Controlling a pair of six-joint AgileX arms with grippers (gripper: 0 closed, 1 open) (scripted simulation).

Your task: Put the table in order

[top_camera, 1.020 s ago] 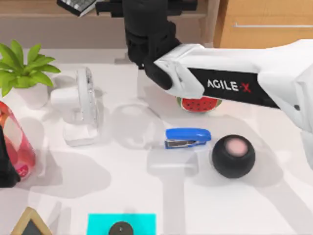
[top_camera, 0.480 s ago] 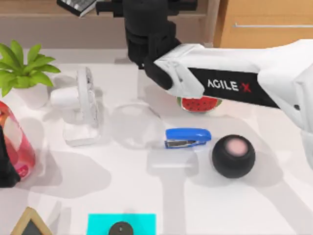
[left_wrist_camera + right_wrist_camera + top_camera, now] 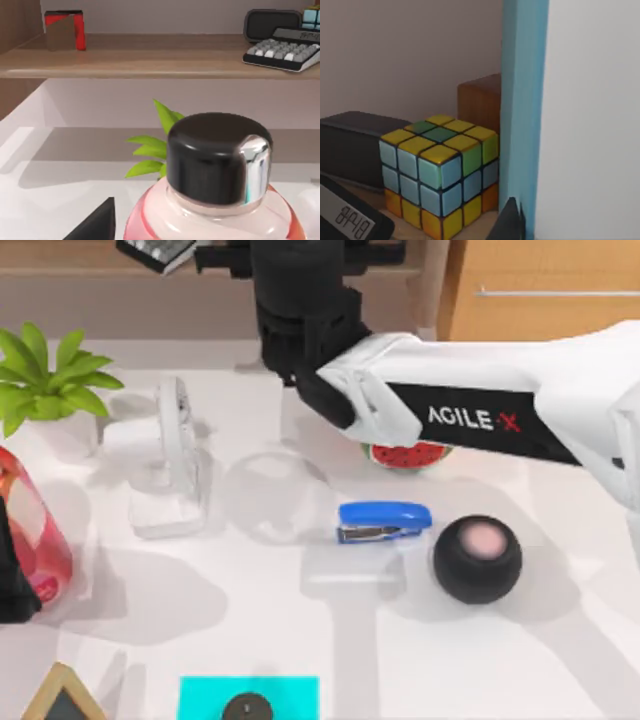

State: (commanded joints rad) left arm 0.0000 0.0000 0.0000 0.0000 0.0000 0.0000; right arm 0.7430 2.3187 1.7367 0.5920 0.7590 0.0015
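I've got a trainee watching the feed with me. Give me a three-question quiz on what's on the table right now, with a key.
1. True or false: the blue stapler lies between the glass bowl and the black ball.
2. Which thing sits partly under the right arm? A) the watermelon slice B) the plant C) the cyan pad
3. Fill in: the red bottle in the left wrist view has a ____ cap.

Key: 1 true; 2 A; 3 black.
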